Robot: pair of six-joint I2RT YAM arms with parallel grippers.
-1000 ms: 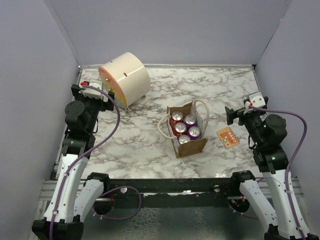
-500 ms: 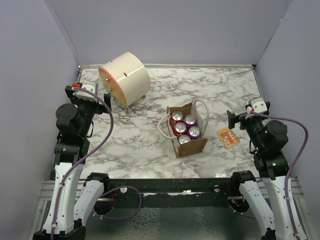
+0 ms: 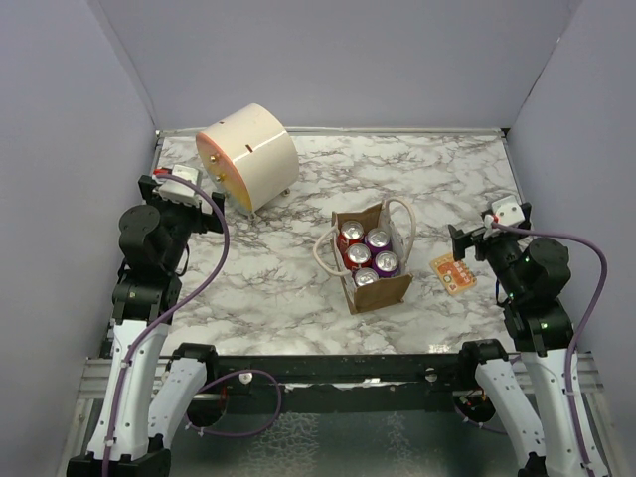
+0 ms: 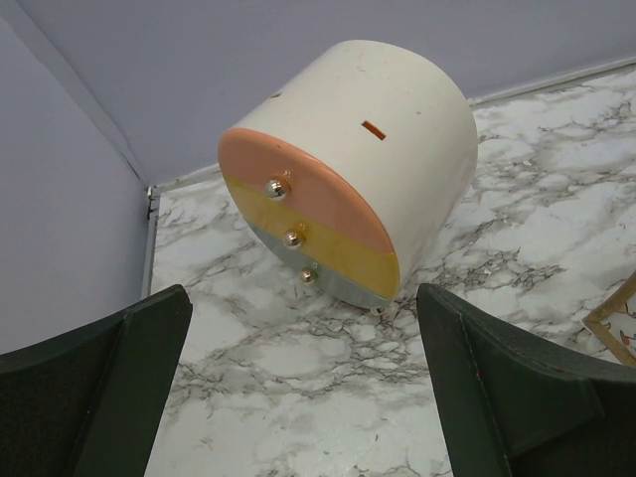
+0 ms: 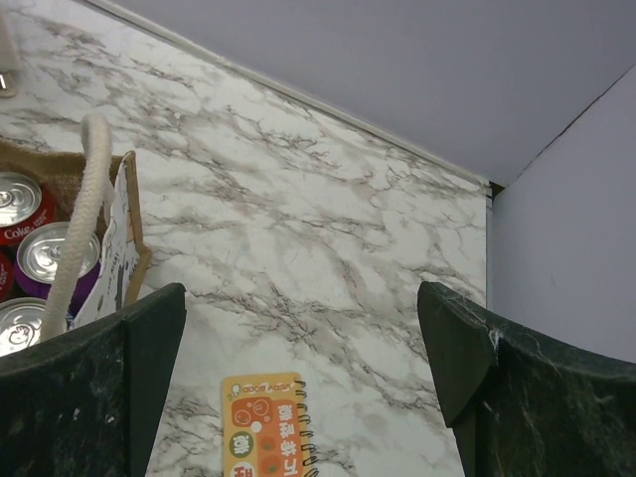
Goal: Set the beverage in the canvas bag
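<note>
The tan canvas bag (image 3: 376, 286) stands upright mid-table with its two whitish rope handles (image 3: 400, 221) flopped outward. Several beverage cans (image 3: 359, 256), red and purple, stand inside it. The right wrist view shows the bag's corner (image 5: 127, 238) with can tops (image 5: 50, 254) at its left edge. My left gripper (image 3: 206, 206) hovers open at the left, facing the cream cylinder, and holds nothing (image 4: 303, 318). Right of the bag, my right gripper (image 3: 459, 240) is open and empty (image 5: 301, 308) above bare marble.
A large cream cylinder (image 3: 254, 154) lies on its side at the back left; its pink, yellow and grey face with small knobs (image 4: 308, 234) points at the left gripper. An orange spiral notebook (image 3: 452, 271) lies between the bag and the right arm. Grey walls enclose the table.
Both arms have shifted slightly near their own sides of the table, the left one swinging out left and partly back. Both grippers stayed open. The bag and cans have not moved.
</note>
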